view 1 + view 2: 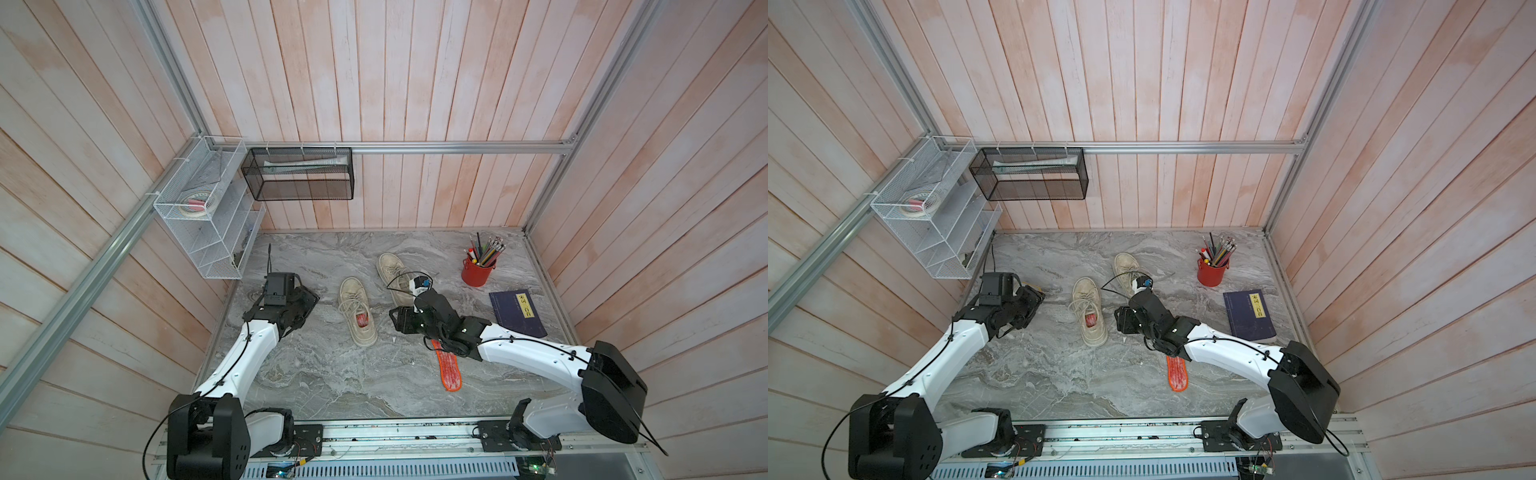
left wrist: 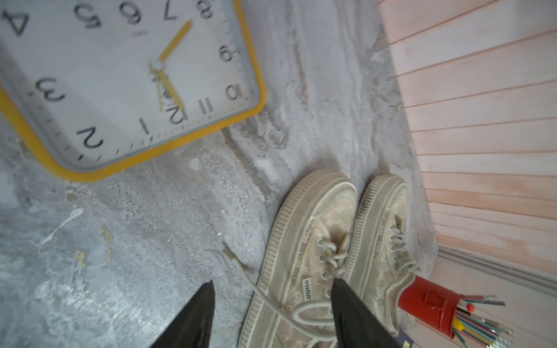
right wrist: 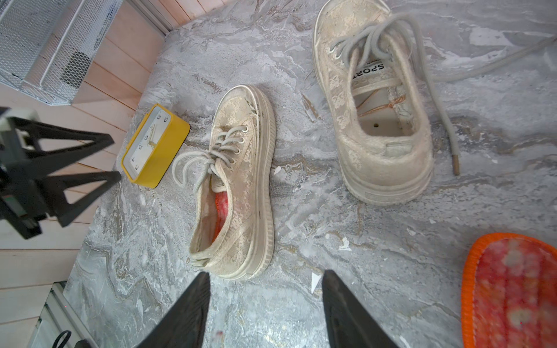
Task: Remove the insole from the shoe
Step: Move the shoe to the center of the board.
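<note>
The orange insole (image 3: 512, 286) lies flat on the worktop (image 3: 391, 241), out of the far shoe (image 3: 376, 120). The near shoe (image 3: 256, 168) holds a red insole (image 3: 221, 205). The left tool (image 2: 274, 281) and right tool (image 3: 265, 272) are part open and hold nothing, likely ready to pinch it.

Bright even light, soft faint shadows, wide-angle bowing at top-view edges, left wrist view blurred

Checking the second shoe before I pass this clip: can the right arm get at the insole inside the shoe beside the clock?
Probably yes. The right hand is open, facing the shoe heel-on across bare table. The insole shows through the shoe's opening; laces cover its front.
</note>
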Robot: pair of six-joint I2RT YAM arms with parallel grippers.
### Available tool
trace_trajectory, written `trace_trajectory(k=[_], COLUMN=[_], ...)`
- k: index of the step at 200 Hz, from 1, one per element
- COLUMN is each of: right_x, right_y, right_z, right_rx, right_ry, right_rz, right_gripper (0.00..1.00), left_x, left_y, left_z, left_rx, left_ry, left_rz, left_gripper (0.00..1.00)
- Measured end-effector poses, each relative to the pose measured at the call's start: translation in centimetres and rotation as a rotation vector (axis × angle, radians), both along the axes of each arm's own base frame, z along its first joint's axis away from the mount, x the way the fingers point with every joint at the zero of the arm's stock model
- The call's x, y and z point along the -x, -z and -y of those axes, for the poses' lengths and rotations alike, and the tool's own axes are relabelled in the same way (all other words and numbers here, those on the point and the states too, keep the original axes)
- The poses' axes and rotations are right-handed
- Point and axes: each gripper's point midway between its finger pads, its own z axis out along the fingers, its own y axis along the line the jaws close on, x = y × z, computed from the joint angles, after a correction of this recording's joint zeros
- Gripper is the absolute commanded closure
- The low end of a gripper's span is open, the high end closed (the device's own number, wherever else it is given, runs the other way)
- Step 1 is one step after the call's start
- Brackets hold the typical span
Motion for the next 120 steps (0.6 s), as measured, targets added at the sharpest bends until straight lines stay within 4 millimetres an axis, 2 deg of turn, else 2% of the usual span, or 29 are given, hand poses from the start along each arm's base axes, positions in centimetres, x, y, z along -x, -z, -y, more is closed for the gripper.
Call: trace_trajectory(k=[14, 28, 55, 78, 99, 120], right_x=[-0.2, -0.3, -0.6, -0.6, -0.9, -1.4], right_y=[0.0, -0.1, -0.5, -0.6, -0.5, -0.3], right_z=[0.1, 0.3, 0.2, -0.3, -1.7, -4.0], right_rx=[0.007, 0.015, 0.019, 0.014, 0.023, 0.041], right_ry=[-0.002, -0.005, -0.013, -0.035, -0.083, -0.142], right_rz=[0.006, 0.015, 0.029, 0.027, 0.024, 0.025], right_gripper=[0.40, 0.40, 0.43, 0.53, 0.62, 0.65], left_x=[0.1, 1.0, 3.3, 4.5, 4.5, 4.2], left_y=[-1.5, -1.9, -1.7, -0.8, 0.9, 2.3], left_z=[0.9, 2.5, 6.8, 9.7, 10.1, 9.8], left_rx=[-0.014, 0.002, 0.046, 0.039, 0.018, -0.005], left_ry=[0.080, 0.159, 0.332, 0.452, 0.475, 0.471], left_rz=[0.040, 0.045, 0.032, 0.007, -0.045, -0.079], left_gripper=[0.43, 0.47, 0.53, 0.54, 0.53, 0.46])
